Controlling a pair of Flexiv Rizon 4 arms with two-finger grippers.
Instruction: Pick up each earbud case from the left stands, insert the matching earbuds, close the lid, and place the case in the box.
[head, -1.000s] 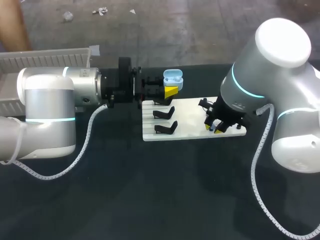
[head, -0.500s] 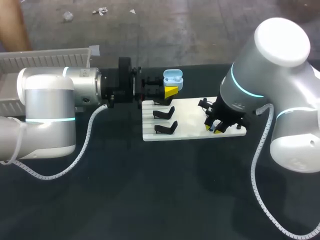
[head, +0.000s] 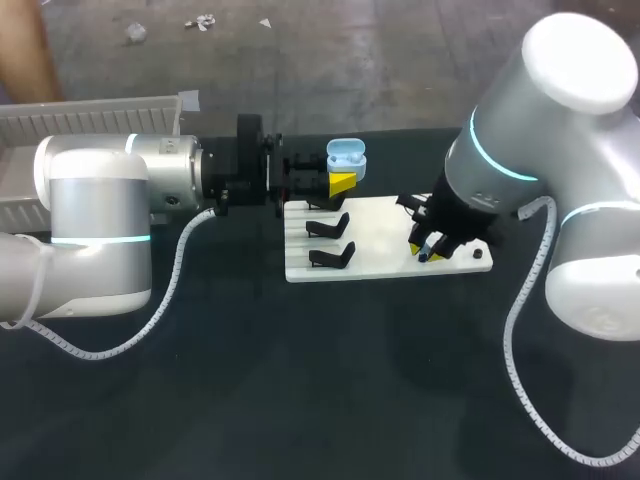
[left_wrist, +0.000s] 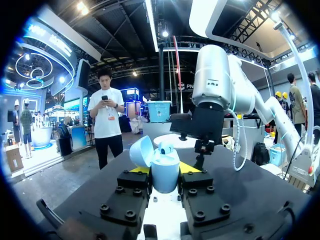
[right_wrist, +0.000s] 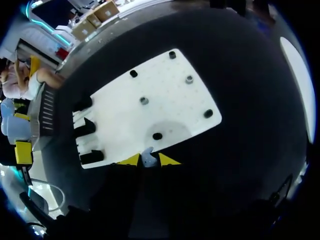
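Observation:
My left gripper (head: 343, 170) is shut on a light blue earbud case (head: 346, 154) and holds it just beyond the back left corner of the white board (head: 385, 235). In the left wrist view the case (left_wrist: 165, 170) sits upright between the fingers. Its lid (left_wrist: 141, 151) stands open and one earbud (left_wrist: 166, 148) shows inside. My right gripper (head: 428, 250) hangs over the board's right part, shut on a small light blue earbud (right_wrist: 148, 158) pinched between its yellow tips. The pale box (head: 90, 115) lies at the far left behind my left arm.
Three empty black stands (head: 328, 226) (head: 333, 257) sit on the board's left side. Small pegs and sockets (right_wrist: 144, 100) (right_wrist: 208, 113) dot the board's right half. Dark tabletop (head: 300, 380) surrounds the board.
My right gripper has risen off the board and shifted slightly right with the earbud, uncovering a black peg at the board's right edge. The left arm has not moved.

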